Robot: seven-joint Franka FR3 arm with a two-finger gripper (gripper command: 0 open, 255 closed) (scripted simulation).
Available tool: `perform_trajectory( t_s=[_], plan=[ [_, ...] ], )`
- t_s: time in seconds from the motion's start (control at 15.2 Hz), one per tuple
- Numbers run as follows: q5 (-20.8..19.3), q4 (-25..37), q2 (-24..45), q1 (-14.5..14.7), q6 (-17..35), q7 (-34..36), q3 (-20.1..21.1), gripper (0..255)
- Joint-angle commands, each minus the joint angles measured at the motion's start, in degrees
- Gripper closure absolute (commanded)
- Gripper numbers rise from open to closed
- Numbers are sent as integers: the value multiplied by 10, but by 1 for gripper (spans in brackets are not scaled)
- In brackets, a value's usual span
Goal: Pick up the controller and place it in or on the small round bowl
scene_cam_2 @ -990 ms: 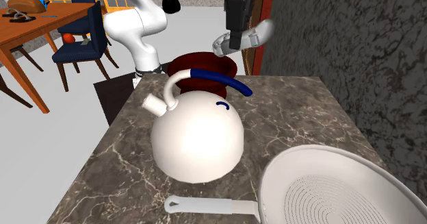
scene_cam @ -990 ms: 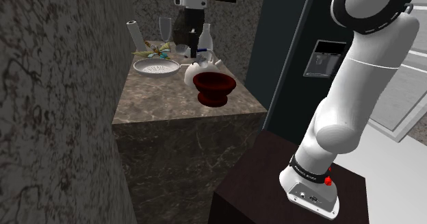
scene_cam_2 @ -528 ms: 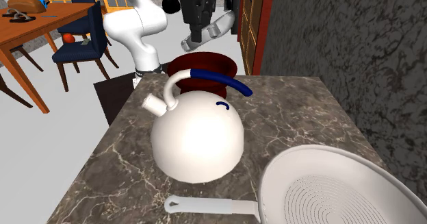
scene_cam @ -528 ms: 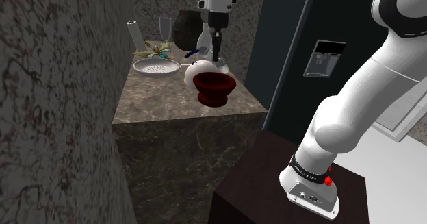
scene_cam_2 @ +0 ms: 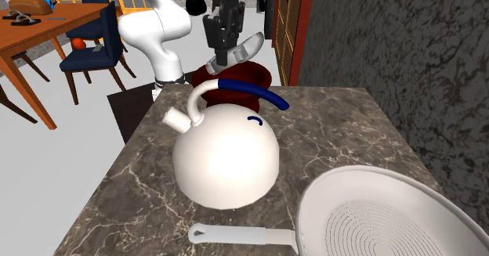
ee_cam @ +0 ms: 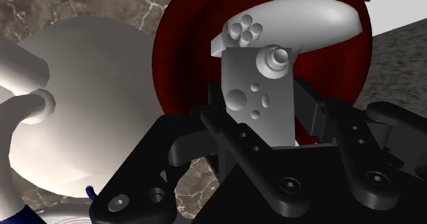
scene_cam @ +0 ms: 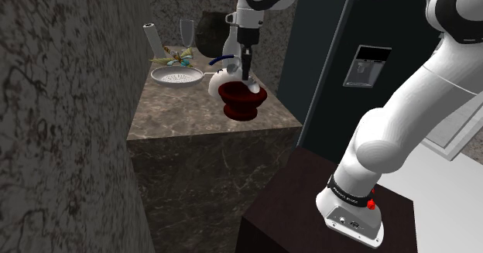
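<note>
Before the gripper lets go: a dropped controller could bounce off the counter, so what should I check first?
1. Controller clasped between the fingers of the gripper: ok.
2. Controller above the dark red bowl: ok; in the wrist view the bowl lies right behind it.
3. Bowl upright on the marble counter: ok.
4. Gripper apart from the white kettle beside the bowl: ok.
5. Drop height small enough for a gentle release: cannot tell.

The kettle [scene_cam_2: 227, 156] hides part of the bowl [scene_cam_2: 262, 73].
</note>
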Motion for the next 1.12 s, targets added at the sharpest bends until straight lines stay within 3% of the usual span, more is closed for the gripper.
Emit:
perform_trajectory(
  t_s=[0.0,0.26,0.79,0.86,1.06],
  plan=[
    [0,-15,1,0,17,0,0,255],
    [0,-43,4,0,48,0,0,255],
    [0,-43,4,0,48,0,0,255],
    [0,-43,4,0,48,0,0,0],
    [0,-43,5,0,48,0,0,0]
  ],
)
